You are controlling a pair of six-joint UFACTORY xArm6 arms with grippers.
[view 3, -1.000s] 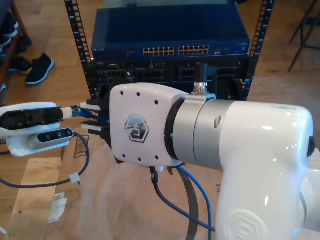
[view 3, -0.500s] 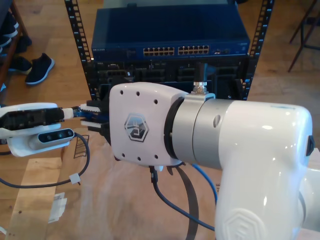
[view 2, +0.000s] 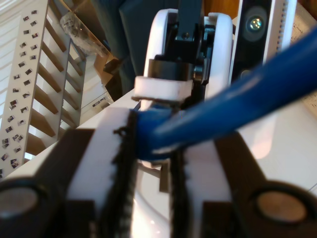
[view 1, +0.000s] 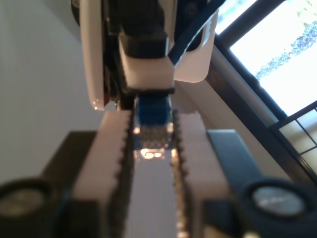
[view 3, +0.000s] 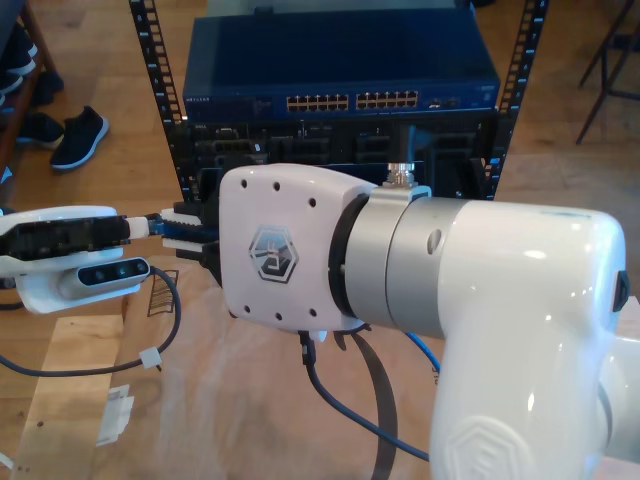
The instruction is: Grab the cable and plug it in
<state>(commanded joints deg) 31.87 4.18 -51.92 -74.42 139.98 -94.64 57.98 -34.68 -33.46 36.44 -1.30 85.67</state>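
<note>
Biggest thing by far is one white arm [view 3: 480, 320] hogging the exterior view's right and middle, with a second, smaller white arm [view 3: 60, 255] poking in from the exterior view's left. Behind them sits one dark blue network switch [view 3: 340, 75] in a black rack [view 3: 150, 70], with two blocks of ports on its front. One thick dark grey cable [view 3: 345, 415] hangs under the big arm over brown paper [view 3: 230, 400]. One blue cable [view 2: 237, 99], and both grippers meet on its end: my first gripper [view 1: 152, 148] has its toothed jaws narrow, pinching the blue-booted plug [view 1: 152, 111] right at the tips, and my second gripper [view 2: 151, 136] is clamped on the cable just behind it. Two dark shoes [view 3: 70, 135] sit on the wood floor at the exterior view's upper left.
</note>
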